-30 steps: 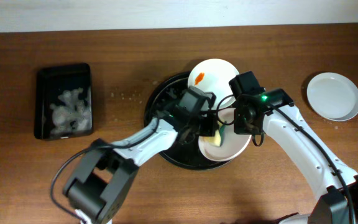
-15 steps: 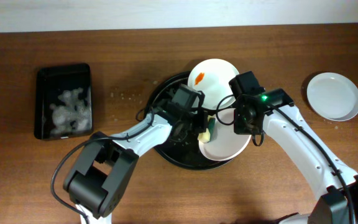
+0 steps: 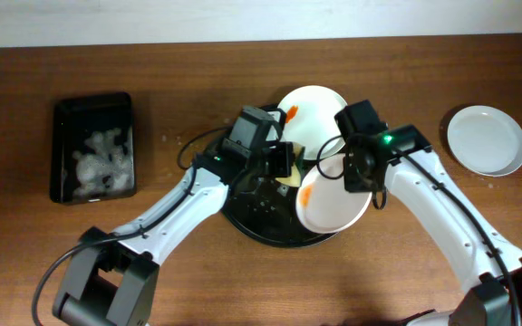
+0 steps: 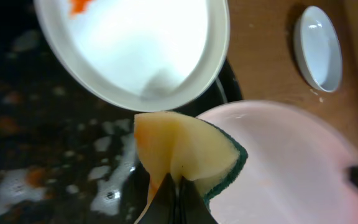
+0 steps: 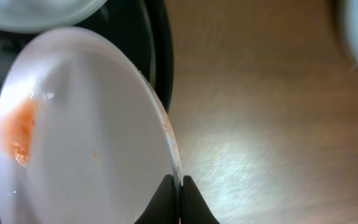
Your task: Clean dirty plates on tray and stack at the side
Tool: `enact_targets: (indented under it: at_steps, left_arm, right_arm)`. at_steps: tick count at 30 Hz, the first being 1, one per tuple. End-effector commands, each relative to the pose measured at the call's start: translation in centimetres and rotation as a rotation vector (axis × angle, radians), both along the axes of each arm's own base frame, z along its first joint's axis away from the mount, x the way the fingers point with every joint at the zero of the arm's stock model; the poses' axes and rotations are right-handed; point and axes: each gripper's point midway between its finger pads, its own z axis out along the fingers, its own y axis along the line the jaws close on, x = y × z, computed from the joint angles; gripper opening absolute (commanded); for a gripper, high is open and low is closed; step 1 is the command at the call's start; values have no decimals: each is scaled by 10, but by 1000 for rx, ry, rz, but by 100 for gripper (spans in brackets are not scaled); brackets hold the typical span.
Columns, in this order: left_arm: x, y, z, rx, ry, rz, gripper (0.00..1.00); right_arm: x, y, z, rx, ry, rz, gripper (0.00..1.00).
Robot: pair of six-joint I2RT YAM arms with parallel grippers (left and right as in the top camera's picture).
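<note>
Overhead and wrist views of two arms working at a brown wooden table (image 3: 179, 54). The round black tray (image 3: 236, 220) lies at the table's centre, its floor flecked with pale wet patches in the left wrist view. The right fingers (image 5: 179, 196) are closed on the rim of one white plate (image 3: 338, 206), gripping it by its right edge. This plate lies over the right part of the tray and reaches past the tray's rim, and it carries an orange smear (image 3: 306, 194) near its left edge. The left fingers (image 4: 178, 196) are pinched tight on a folded yellow sponge (image 4: 179, 152) with a green scouring back. The sponge sits over the tray at the left edge of the gripped plate; whether it touches cannot be told. A second white plate (image 3: 314, 116) rests at the far side of the tray, overlapping its rim, with an orange smear at its left. A third, plain white plate (image 3: 486, 139) stands alone on the table to the right, well apart from the tray. At far left lies a rectangular black tray (image 3: 62, 149) holding crumpled pale material (image 3: 98, 156).
</note>
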Motion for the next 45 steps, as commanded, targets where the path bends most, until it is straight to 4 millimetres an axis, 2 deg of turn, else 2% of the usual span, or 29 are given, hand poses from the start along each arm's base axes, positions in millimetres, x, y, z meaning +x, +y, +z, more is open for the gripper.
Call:
enact_targets:
  at_steps: [1,4,7,16,22,27,31,42,45]
  left_arm:
    - [11,33,-7,97,-24,46,1]
    - [17,59,-16,198,-29,107,1]
    - [20,73,-20,242,-26,147,1]
    - [23,77,-20,259,-35,164,1]
    - [23,77,-20,259,-34,164,1]
    - [23,77,-20,258,-34,164,1]
    - [23,77,-20,259,-34,164,1]
    - [23,77,-20,258,-34,164,1]
    - [23,77,-20,258,-34,164,1]
  right_arm:
    - [23,-8,50,-99,-111,107,4]
    - [32,-10,71,-156,-137,197,4]
    - [34,-23,85,-311,-146,242,4]
    - [31,12,96,-516,-112,539,4]
    - [30,23,100,-594,-111,599,4]
    - [38,17,114,-712,-156,555,4]
    - [44,25,116,-711,-193,553,4]
    - [41,53,132,-844,-274,574,4]
    - [41,51,139,-888,-305,532,4]
